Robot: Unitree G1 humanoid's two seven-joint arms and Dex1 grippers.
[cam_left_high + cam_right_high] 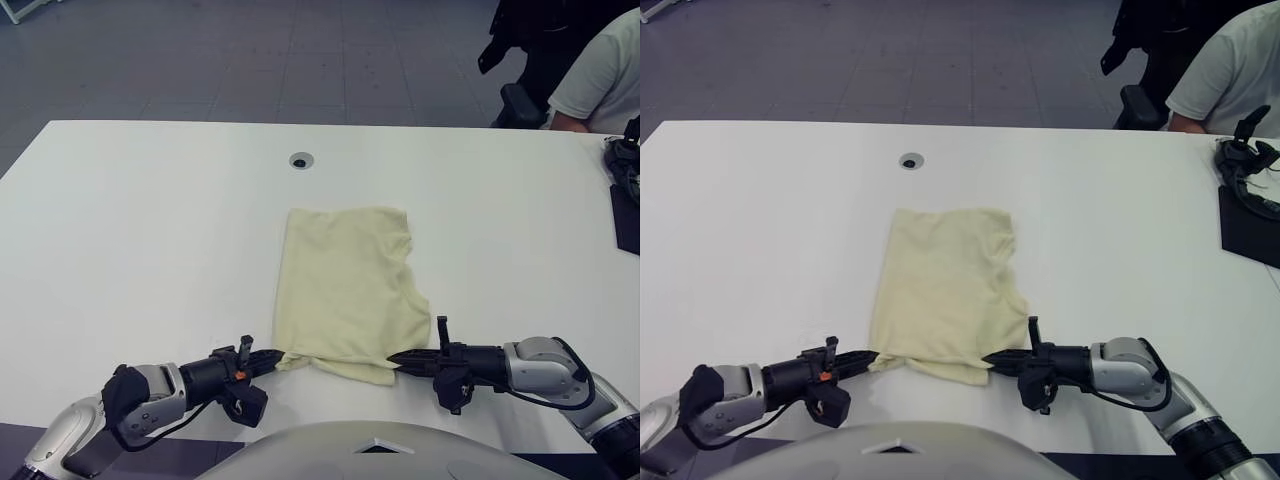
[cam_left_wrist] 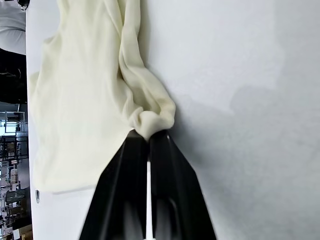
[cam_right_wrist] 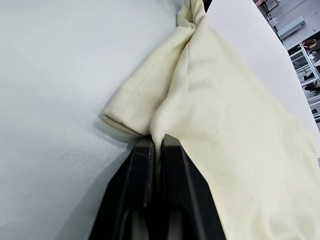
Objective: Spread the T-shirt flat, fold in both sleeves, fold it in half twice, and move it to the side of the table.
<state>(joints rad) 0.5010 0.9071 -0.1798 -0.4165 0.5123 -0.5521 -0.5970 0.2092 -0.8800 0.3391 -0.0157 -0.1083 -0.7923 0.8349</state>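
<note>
A pale yellow T-shirt (image 1: 345, 285) lies folded into a narrow upright rectangle in the middle of the white table (image 1: 130, 230). My left gripper (image 1: 277, 357) is shut on the shirt's near left corner, which bunches at the fingertips (image 2: 150, 131) in the left wrist view. My right gripper (image 1: 394, 359) is shut on the near right corner, where the cloth (image 3: 150, 107) folds into the black fingers (image 3: 159, 150). Both near corners sit close to the table's front edge.
A small round grommet (image 1: 300, 160) is set into the table behind the shirt. A dark mat with black gear (image 1: 1250, 215) lies at the table's right edge. A seated person (image 1: 605, 75) is beyond the far right corner. Bare table spreads left and right of the shirt.
</note>
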